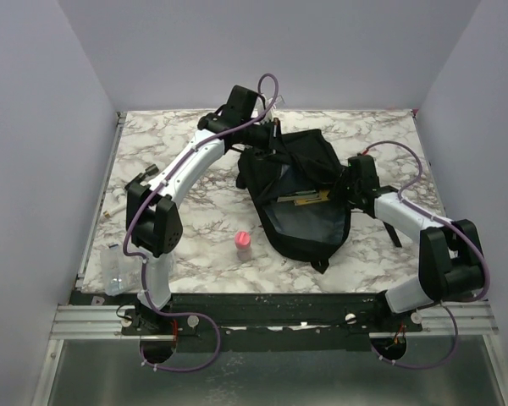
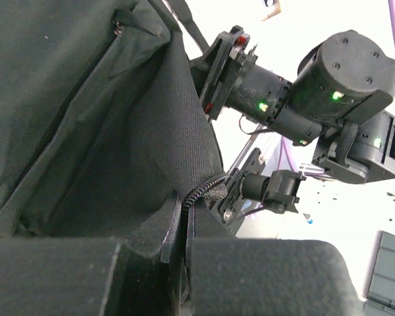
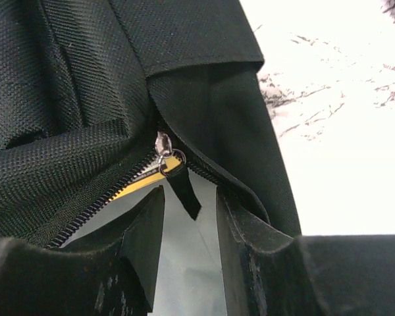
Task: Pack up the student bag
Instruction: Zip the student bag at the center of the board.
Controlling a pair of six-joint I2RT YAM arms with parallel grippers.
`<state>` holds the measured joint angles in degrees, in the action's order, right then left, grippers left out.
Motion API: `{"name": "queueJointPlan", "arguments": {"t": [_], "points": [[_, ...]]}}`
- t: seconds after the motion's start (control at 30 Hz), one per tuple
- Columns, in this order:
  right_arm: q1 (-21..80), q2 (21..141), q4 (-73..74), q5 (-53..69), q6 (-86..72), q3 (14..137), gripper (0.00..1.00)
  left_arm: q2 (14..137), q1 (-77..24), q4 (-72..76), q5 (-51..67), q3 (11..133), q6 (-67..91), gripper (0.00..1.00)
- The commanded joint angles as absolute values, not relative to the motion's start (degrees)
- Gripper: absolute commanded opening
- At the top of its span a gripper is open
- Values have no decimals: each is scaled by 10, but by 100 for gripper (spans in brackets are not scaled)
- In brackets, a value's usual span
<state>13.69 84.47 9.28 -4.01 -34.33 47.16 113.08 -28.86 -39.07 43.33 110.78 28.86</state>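
My left gripper (image 2: 184, 227) pinches the student bag (image 1: 309, 156) by the table's (image 1: 195, 224) far edge, steadying it, while my right gripper (image 3: 189, 220), jaws part-open, straddles the zipper pull (image 3: 163, 157).

From my seat I see a white bench (image 1: 195, 254) veined in grey. A small clear bottle with a pink cap (image 1: 243, 245) stands upright on it, a little toward 7 o'clock from the middle. At the 8 o'clock corner a clear plastic container (image 1: 116, 272) sits at the edge; what it is, I cannot tell. A thin white stick-like piece (image 1: 113, 205) lies by the 9 o'clock edge. An aluminium rail (image 1: 85, 321) runs along the 6 o'clock side. Plain pale walls (image 1: 262, 51) close off 9, 12 and 3 o'clock.
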Motion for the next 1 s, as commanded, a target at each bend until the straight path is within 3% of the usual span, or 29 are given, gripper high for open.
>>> {"name": "queueJointPlan", "arguments": {"t": [0.0, 0.17, 0.3, 0.53, 0.77, 0.87, 0.97], "points": [[134, 861, 84, -85, -316, 500, 41, 1115, -280, -421, 415, 1132, 248, 0], [134, 839, 34, -78, -293, 488, 49, 1115, -273, -448, 419, 1144, 225, 0], [135, 850, -45, -74, -281, 475, 49, 1111, -273, -448, 438, 1143, 227, 0], [134, 858, -94, -114, -259, 470, 30, 1090, -274, -448, 430, 1117, 213, 0], [134, 882, -114, -167, -239, 478, 20, 1074, -276, -447, 435, 1097, 216, 0], [134, 897, -118, -168, -233, 492, 19, 1058, -282, -442, 432, 1070, 211, 6], [134, 911, -108, -162, -228, 507, 2, 1043, -284, -439, 431, 1042, 204, 17]]}}
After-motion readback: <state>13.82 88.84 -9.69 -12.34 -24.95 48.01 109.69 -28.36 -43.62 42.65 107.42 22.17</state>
